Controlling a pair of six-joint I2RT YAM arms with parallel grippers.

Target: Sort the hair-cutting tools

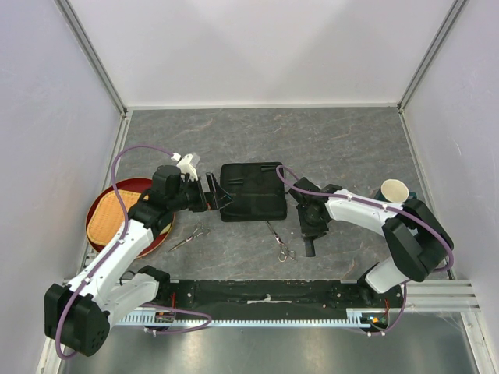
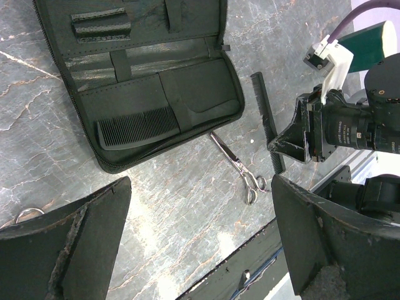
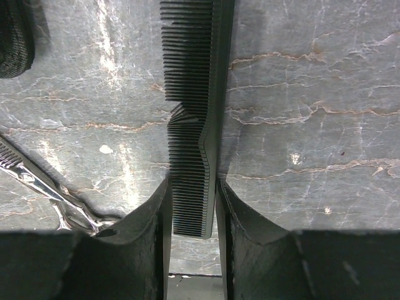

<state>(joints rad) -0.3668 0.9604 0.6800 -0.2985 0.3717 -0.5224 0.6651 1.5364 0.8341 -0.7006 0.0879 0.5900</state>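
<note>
My right gripper [image 3: 192, 209] pinches the straight comb [image 3: 195, 94] across its width near one end, one finger on the spine and the other on the tooth tips. The comb lies flat on the table [image 3: 312, 125]. I judge it light, thin and slick, with teeth that give. The row shows a kink midway, so I would squeeze gently and expect the long free end to sag.

A pair of scissors [image 3: 44, 184] lies close at my eight o'clock. It looks like stiff, thin metal, best taken across the blades near the pivot.

The open case [image 1: 251, 191] sits at ten o'clock from the comb, with the tapered comb [image 2: 134, 128] tucked in its pocket. Past it my left gripper [image 2: 200, 184] hangs spread wide, holding nothing. The second scissors [image 1: 189, 238] lie at the case's eight o'clock.
</note>
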